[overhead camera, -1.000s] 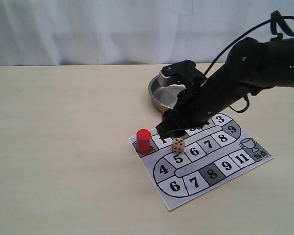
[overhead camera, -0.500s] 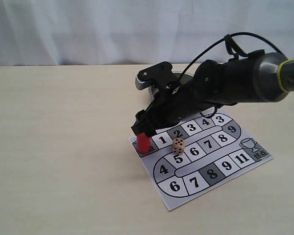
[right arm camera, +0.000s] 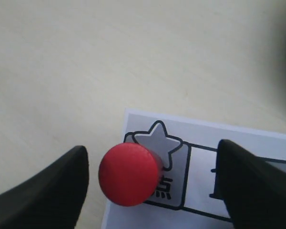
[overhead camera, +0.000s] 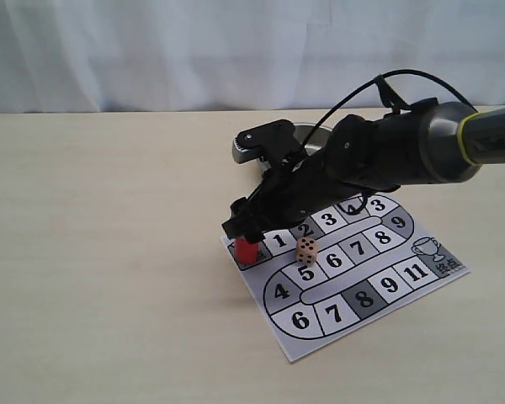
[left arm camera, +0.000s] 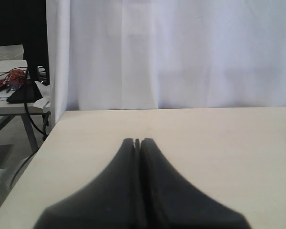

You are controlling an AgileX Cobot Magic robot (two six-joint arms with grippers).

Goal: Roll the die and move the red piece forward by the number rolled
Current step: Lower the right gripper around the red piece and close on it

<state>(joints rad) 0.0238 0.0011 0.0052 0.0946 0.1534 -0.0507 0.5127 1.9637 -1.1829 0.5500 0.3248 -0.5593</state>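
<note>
One red piece (overhead camera: 247,251) stands upright on the grey star square at the corner of the single numbered board (overhead camera: 296,347). One die (overhead camera: 306,249) rests on that same board close to squares 2 and 5, well apart from the piece. Of the two pincers, the right pincer (right arm camera: 152,157) is spread wide around the red piece (one finger (right arm camera: 52,191) just beside it, the other farther off, neither touching). The left pincer (left arm camera: 137,143) is clenched on nothing above the bare counter (overhead camera: 109,252).
</note>
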